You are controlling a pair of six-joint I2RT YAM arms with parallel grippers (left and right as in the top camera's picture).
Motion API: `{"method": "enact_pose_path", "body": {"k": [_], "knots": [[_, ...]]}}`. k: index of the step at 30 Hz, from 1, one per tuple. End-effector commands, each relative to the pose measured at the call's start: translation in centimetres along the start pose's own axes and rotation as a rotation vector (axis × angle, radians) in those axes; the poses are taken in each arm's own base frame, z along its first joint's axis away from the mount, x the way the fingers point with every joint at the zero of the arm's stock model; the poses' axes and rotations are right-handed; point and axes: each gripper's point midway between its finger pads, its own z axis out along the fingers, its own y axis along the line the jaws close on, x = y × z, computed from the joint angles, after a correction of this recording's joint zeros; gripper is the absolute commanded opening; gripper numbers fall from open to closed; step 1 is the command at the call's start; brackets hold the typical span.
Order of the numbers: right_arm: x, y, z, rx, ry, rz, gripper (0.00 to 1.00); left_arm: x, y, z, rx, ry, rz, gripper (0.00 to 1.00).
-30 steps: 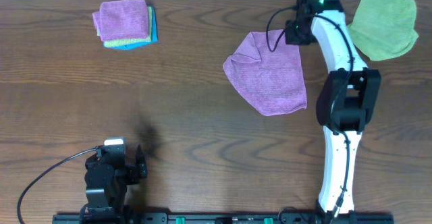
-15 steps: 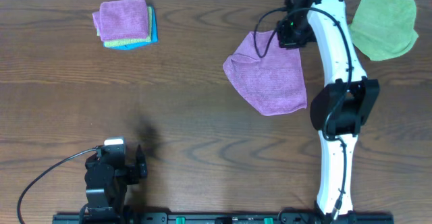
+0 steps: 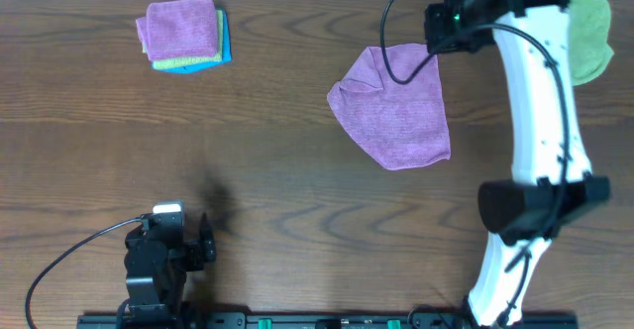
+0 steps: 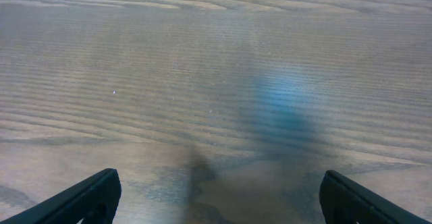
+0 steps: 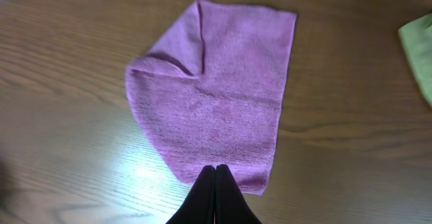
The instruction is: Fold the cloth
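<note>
Toward the far right of the wooden table, the cloth lies spread flat, a purple fuzzy sheet of uneven outline. Its left corner is turned over onto itself, making a small raised fold. From the overhead view, the right arm stretches from the near edge across to the far side, its black wrist end sitting over the cloth's far right corner. The right wrist view looks down on the whole cloth from above, and there the right gripper has its two dark fingers pressed tight together with nothing visibly between them, their tips lined up over one edge of the cloth. A lime-green cloth lies at the far right corner of the table, partly hidden behind the arm and apart from the purple one. Well away at the far left sits a neat stack of folded cloths, purple on top with green and blue edges showing beneath. At the near left, the left gripper hangs over bare wood with its fingers spread wide and holding nothing.
</note>
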Motion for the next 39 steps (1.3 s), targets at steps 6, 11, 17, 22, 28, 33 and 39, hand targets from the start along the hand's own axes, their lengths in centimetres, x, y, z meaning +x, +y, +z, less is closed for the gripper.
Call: {"method": "enact_pose_path", "body": {"k": [6,11,17,22,28,33,39], "knots": [[0.7,1.7,-8.2,-0.004,-0.165,-0.038,0.02,0.6,0.2,0.1,-0.013,0.017,0.005,0.95],[1.6,4.0,-10.7,-0.018,-0.246,-0.098,0.02,0.6,0.2,0.1,-0.013,0.017,0.005,0.95],[4.1,3.6,-10.8,-0.001,-0.273,-0.105,0.01,0.6,0.2,0.1,-0.013,0.017,0.005,0.95],[8.2,2.0,-8.9,0.013,-0.250,-0.063,0.01,0.6,0.2,0.1,-0.013,0.017,0.005,0.95],[11.5,1.4,-6.8,-0.006,-0.255,-0.025,0.01,0.6,0.2,0.1,-0.013,0.017,0.005,0.95],[12.5,1.3,-5.7,-0.015,-0.300,-0.025,0.01,0.6,0.2,0.1,-0.013,0.017,0.005,0.95],[14.6,1.4,-0.9,-0.029,-0.182,-0.021,0.01,0.6,0.2,0.1,-0.013,0.017,0.005,0.95]]}}
